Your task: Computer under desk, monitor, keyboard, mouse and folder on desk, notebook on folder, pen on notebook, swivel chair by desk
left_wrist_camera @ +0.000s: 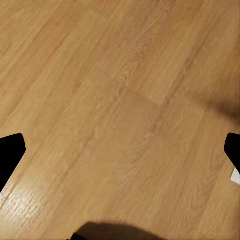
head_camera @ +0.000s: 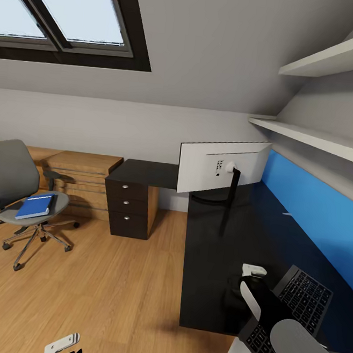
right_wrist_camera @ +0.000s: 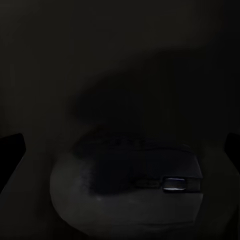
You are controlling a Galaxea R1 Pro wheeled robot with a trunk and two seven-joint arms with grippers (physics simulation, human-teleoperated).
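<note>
Overhead first, head view: swivel chair (head_camera: 21, 194) sits at 9 o'clock on the wood floor (head_camera: 112, 278), well apart from the desk (head_camera: 216, 266), w/ the blue folder (head_camera: 35, 206) flat on its seat. Behind it, a light wooden drawer chest (head_camera: 82, 174) along the grey wall, then a black three-drawer cabinet (head_camera: 127, 207) just beside it, under the desk's short wing. Monitor (head_camera: 223, 172) stands on the desk near centre, white back toward the camera, stand on the black top. Blue back panel (head_camera: 313, 211) runs toward 3 o'clock; two white shelves (head_camera: 315, 137) above it, skylight (head_camera: 68, 15) at 11 o'clock in the sloped ceiling. Keyboard (head_camera: 293, 312) lies on the desk at 5 o'clock, partly hidden by the right arm. Right gripper (head_camera: 248, 283) hangs low over the desk just beside the keyboard's 9 o'clock side. Left gripper (head_camera: 65, 348) at 7 o'clock over bare floor.

Left wrist view: plank floor (left_wrist_camera: 120, 100) only, dark fingertips (left_wrist_camera: 10, 155) at both edges, spread wide, holding nothing.

Right wrist view: v. dark; mouse (right_wrist_camera: 127, 192) on the desk top (right_wrist_camera: 120, 60), between the wide-apart fingertips (right_wrist_camera: 10, 155). Contact w/ the mouse can't be made out.
</note>
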